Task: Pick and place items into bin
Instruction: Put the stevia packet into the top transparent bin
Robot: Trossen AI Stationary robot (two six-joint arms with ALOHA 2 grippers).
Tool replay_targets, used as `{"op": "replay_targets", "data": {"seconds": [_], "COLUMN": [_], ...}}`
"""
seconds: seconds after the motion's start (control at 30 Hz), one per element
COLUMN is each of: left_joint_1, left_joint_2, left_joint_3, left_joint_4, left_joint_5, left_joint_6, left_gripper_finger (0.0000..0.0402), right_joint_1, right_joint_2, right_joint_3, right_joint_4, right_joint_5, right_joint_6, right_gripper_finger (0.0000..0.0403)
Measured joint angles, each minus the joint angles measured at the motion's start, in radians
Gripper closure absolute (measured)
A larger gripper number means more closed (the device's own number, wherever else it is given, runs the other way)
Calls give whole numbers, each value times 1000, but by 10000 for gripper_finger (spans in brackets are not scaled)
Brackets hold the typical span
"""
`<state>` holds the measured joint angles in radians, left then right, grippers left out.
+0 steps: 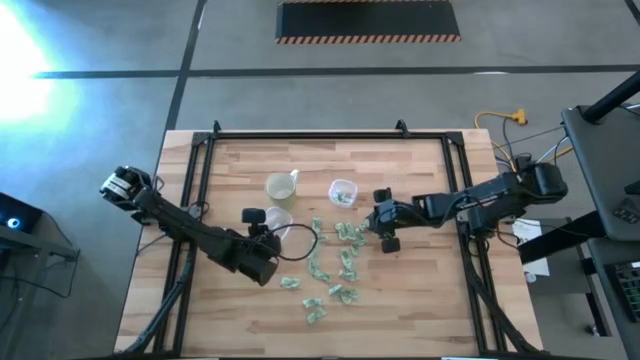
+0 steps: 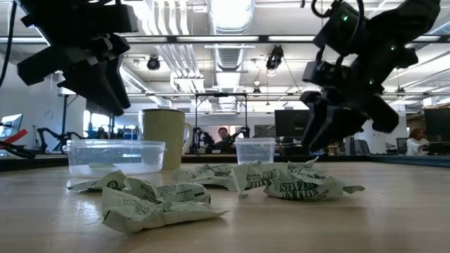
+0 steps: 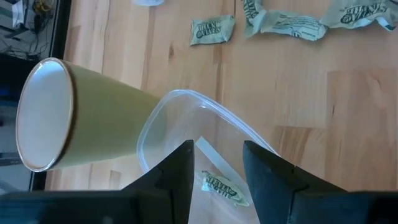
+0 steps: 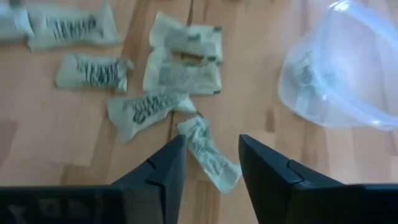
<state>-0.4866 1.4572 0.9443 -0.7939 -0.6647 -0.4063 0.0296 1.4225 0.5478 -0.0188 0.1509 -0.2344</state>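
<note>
The right gripper [image 4: 209, 163] is spread above a crinkled wrapper [image 4: 207, 149] lying between its fingertips — neighbouring wrappers [image 4: 163, 106] could be snagged too. The left gripper [image 3: 216, 163], also spread, hangs over a clear bin [image 3: 186, 121] already holding one piece — a knock could shift it.

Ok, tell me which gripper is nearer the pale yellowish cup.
Left. The left gripper hangs just below the cup in the high view, over the clear container beside it. The right gripper is farther off, across the table by the scattered wrapped pieces.
</note>
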Motion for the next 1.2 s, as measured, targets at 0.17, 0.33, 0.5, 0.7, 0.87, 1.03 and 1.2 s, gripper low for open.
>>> {"op": "replay_targets", "data": {"seconds": [0.17,0.33,0.5,0.7,0.87,1.03,1.2], "left_joint_1": [0,0,0,0,0,0,0], "left_joint_2": [-1,-1,-1,-1,-1,-1,-1], "left_joint_3": [0,0,0,0,0,-1,-1], "left_joint_4": [7,9,23,27,28,31,30], "left_joint_5": [0,-1,-2,-2,-3,-3,-3], "left_joint_6": [-3,-3,3,3,4,4,4], "left_gripper_finger": [281,281,281,281,281,281,281], "right_joint_1": [0,-2,-4,-5,-19,-26,-27], "right_joint_2": [32,33,41,93,114,104,102], "right_joint_3": [0,0,0,-1,1,1,0], "right_joint_4": [1,-2,-1,0,6,-1,-13], "right_joint_5": [37,62,62,61,64,80,81], "right_joint_6": [-31,-35,-31,-11,-9,-11,-30], "right_gripper_finger": [249,257,267,270,274,296,351]}}
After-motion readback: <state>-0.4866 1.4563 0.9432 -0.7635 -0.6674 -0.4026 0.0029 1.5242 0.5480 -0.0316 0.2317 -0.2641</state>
